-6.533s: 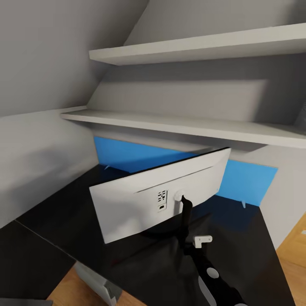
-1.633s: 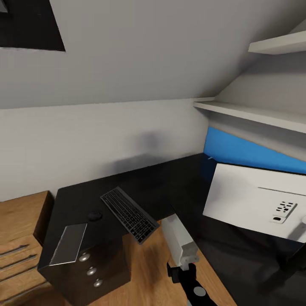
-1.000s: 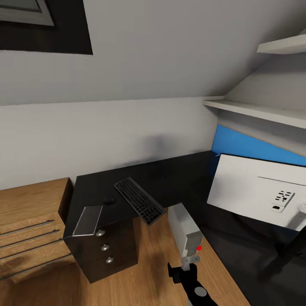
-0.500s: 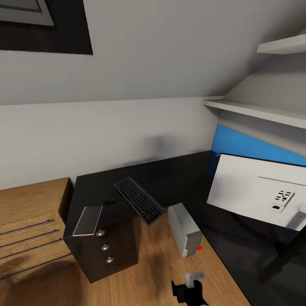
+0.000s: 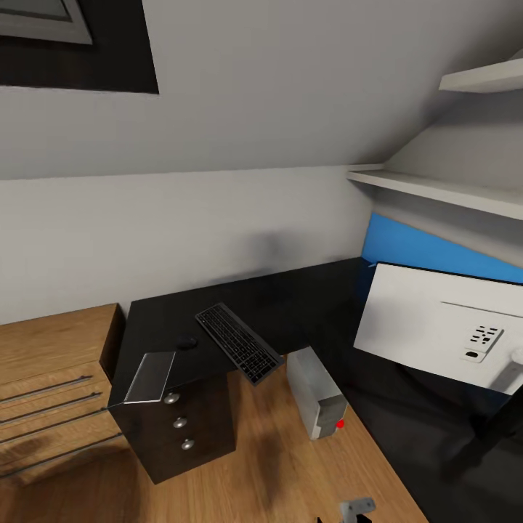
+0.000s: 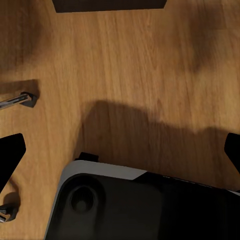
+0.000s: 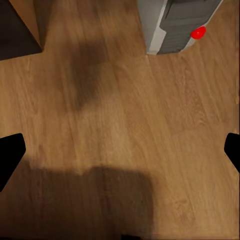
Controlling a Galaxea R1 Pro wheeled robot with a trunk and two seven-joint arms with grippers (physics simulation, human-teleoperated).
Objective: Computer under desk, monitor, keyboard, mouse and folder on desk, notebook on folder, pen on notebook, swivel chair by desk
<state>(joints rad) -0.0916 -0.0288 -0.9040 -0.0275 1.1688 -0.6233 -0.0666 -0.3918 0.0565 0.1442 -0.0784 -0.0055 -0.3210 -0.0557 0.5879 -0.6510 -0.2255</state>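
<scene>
Head view: The L-shaped table (image 5: 290, 298) with a glossy black top is seen against the grey wall, its blue back panel (image 5: 428, 250) at the right. The keyboard (image 5: 238, 342) lies on the left wing of the table, its near end projecting over the edge. The mouse (image 5: 187, 342) rests on the top just left of the keyboard, apart from it. A flat grey sheet-like item (image 5: 151, 377) lies at the near-left corner of the top; what it is cannot be told. Three round silver knobs (image 5: 179, 422) are noted on the dark drawer front below. The monitor (image 5: 443, 327) stands on the right wing, its light-grey back turned to the camera. The computer (image 5: 314, 393) stands on the wooden floor (image 5: 254, 465) in the inner corner of the table, beside the near edge of the top, a red spot on its near face. A light wooden chest (image 5: 51, 378) with bar handles stands at the far left. Two shelves (image 5: 436, 190) are fixed at the upper right.

Left wrist view: The left end effector (image 6: 120, 160) is recorded with fingers spread wide, holding nothing, over floor and the robot's dark base (image 6: 145, 205).

Right wrist view: The right end effector (image 7: 120, 155) is likewise spread wide and unladen above the floor; the computer is seen beyond it.
</scene>
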